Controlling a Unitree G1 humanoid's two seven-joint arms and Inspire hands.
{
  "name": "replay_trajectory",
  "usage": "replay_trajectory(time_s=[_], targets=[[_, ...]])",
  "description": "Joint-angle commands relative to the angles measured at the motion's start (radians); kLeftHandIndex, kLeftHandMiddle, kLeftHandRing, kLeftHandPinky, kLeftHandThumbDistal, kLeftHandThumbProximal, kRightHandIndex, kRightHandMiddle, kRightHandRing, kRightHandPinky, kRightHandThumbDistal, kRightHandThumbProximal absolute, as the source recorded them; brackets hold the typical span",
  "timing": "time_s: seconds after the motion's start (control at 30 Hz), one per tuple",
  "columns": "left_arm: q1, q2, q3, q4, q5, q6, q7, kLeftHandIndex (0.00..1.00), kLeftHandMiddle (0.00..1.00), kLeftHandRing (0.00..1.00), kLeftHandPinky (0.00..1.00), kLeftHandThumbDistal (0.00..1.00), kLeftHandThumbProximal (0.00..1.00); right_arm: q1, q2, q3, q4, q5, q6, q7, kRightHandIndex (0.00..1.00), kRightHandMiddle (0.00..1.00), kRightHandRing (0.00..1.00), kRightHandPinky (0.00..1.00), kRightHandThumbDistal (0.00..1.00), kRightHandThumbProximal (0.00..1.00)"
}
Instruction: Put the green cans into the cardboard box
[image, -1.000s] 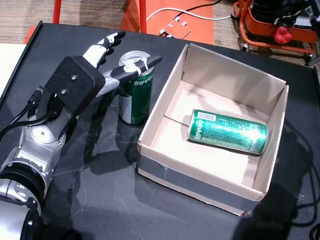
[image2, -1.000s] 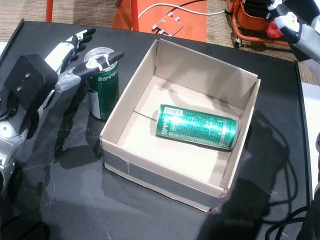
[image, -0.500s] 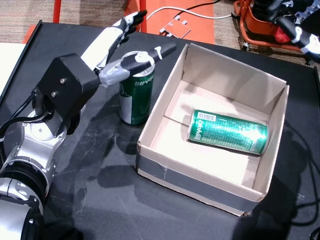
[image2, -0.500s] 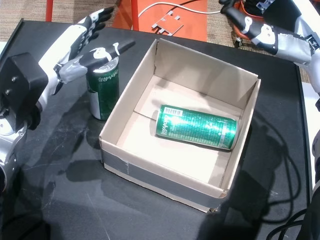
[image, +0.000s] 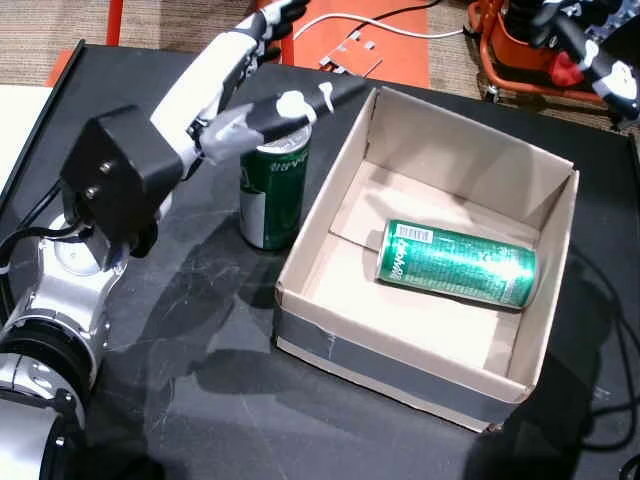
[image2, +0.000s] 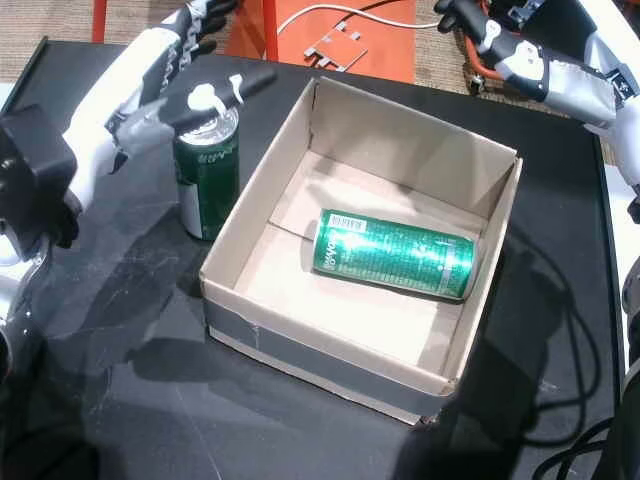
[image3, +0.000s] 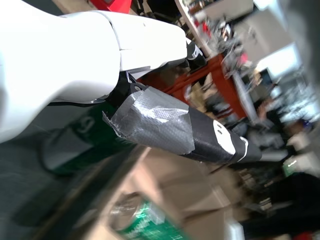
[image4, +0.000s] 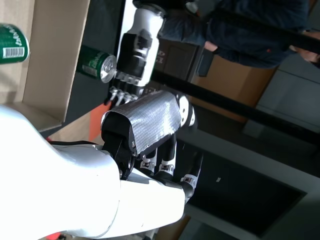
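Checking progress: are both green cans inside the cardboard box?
No, one green can lies in the cardboard box; the other can stands outside.

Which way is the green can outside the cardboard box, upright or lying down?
Upright. The green can stands on its base on the black table beside the cardboard box, its round top facing up under the left hand.

Green cans (image: 457, 263), brown cardboard box (image: 545, 290) with grey-taped front, black table (image: 200, 380), orange floor patch (image: 400, 45).
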Motion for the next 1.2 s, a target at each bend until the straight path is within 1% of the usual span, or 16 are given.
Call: replay_trajectory(time_s=[0.0, 0.07, 0.1, 0.2, 0.23, 0.27, 0.33, 0.37, 0.47, 0.57, 0.7, 0.8, 0.87, 0.93, 1.1, 1.17], targets=[[-0.025, 0.019, -0.04, 0.01, 0.046, 0.001, 0.015, 1.0, 1.0, 1.0, 0.98, 1.0, 0.53, 0.011, -0.03, -0.012, -0.018, 0.012, -0.002, 0.0, 0.94, 0.44, 0.48, 0.76, 0.57, 0.58], [-0.037, 0.03, -0.07, 0.017, 0.078, 0.033, 0.032, 1.0, 1.0, 1.0, 0.97, 1.0, 0.48, 0.015, -0.043, -0.018, -0.027, 0.015, -0.01, 0.006, 0.95, 0.45, 0.48, 0.76, 0.44, 0.54], [-0.043, 0.033, -0.081, 0.02, 0.09, 0.049, 0.041, 1.0, 1.0, 1.0, 0.97, 1.0, 0.47, 0.015, -0.048, -0.024, -0.031, 0.022, -0.016, 0.021, 0.95, 0.45, 0.48, 0.76, 0.42, 0.54], [-0.056, 0.038, -0.104, 0.028, 0.117, 0.091, 0.066, 1.0, 1.0, 1.0, 0.98, 1.0, 0.43, 0.009, -0.061, -0.04, -0.05, 0.046, -0.014, 0.063, 0.98, 0.45, 0.48, 0.74, 0.52, 0.5], [-0.058, 0.038, -0.108, 0.03, 0.12, 0.101, 0.07, 1.0, 1.0, 1.0, 0.98, 1.0, 0.42, 0.011, -0.063, -0.042, -0.06, 0.051, -0.014, 0.064, 1.0, 0.45, 0.47, 0.73, 0.5, 0.49], [-0.06, 0.037, -0.112, 0.031, 0.124, 0.109, 0.076, 1.0, 1.0, 1.0, 0.98, 1.0, 0.43, 0.013, -0.064, -0.046, -0.069, 0.057, -0.016, 0.069, 1.0, 0.45, 0.47, 0.72, 0.41, 0.48], [-0.059, 0.035, -0.116, 0.033, 0.129, 0.12, 0.082, 1.0, 1.0, 1.0, 0.98, 1.0, 0.45, 0.017, -0.063, -0.058, -0.082, 0.077, -0.006, 0.09, 0.98, 0.46, 0.47, 0.72, 0.35, 0.49], [-0.058, 0.034, -0.114, 0.034, 0.125, 0.124, 0.077, 1.0, 1.0, 1.0, 0.98, 1.0, 0.45, 0.018, -0.064, -0.065, -0.082, 0.086, 0.001, 0.104, 0.96, 0.46, 0.47, 0.71, 0.35, 0.51], [-0.053, 0.029, -0.104, 0.036, 0.11, 0.136, 0.05, 1.0, 1.0, 1.0, 0.99, 1.0, 0.44, 0.02, -0.068, -0.076, -0.072, 0.106, 0.013, 0.141, 0.92, 0.45, 0.48, 0.71, 0.45, 0.54], [-0.05, 0.026, -0.099, 0.035, 0.106, 0.14, 0.045, 1.0, 1.0, 1.0, 0.99, 1.0, 0.46, 0.026, -0.067, -0.078, -0.062, 0.114, 0.033, 0.157, 0.91, 0.46, 0.49, 0.71, 0.42, 0.53], [-0.05, 0.026, -0.104, 0.035, 0.115, 0.134, 0.078, 1.0, 1.0, 1.0, 1.0, 1.0, 0.49, 0.037, -0.061, -0.075, -0.056, 0.11, 0.026, 0.15, 0.89, 0.46, 0.49, 0.72, 0.27, 0.56], [-0.051, 0.023, -0.104, 0.035, 0.115, 0.135, 0.092, 1.0, 1.0, 1.0, 1.0, 1.0, 0.5, 0.037, -0.061, -0.074, -0.05, 0.106, 0.019, 0.149, 0.87, 0.46, 0.5, 0.72, 0.24, 0.57], [-0.049, 0.019, -0.099, 0.034, 0.109, 0.129, 0.093, 1.0, 1.0, 1.0, 1.0, 1.0, 0.5, 0.038, -0.063, -0.073, -0.047, 0.103, 0.022, 0.139, 0.87, 0.46, 0.5, 0.72, 0.29, 0.58], [-0.046, 0.013, -0.091, 0.035, 0.101, 0.126, 0.093, 1.0, 1.0, 1.0, 1.0, 1.0, 0.5, 0.042, -0.065, -0.073, -0.046, 0.102, 0.024, 0.133, 0.89, 0.48, 0.51, 0.73, 0.29, 0.57], [-0.041, 0.003, -0.079, 0.036, 0.095, 0.137, 0.105, 1.0, 1.0, 1.0, 1.0, 1.0, 0.53, 0.043, -0.065, -0.078, -0.045, 0.109, -0.008, 0.15, 0.79, 0.45, 0.49, 0.72, 0.26, 0.61], [-0.04, 0.0, -0.071, 0.037, 0.091, 0.143, 0.103, 1.0, 1.0, 1.0, 1.0, 1.0, 0.53, 0.044, -0.066, -0.077, -0.045, 0.108, -0.012, 0.15, 0.78, 0.44, 0.48, 0.71, 0.3, 0.62]])
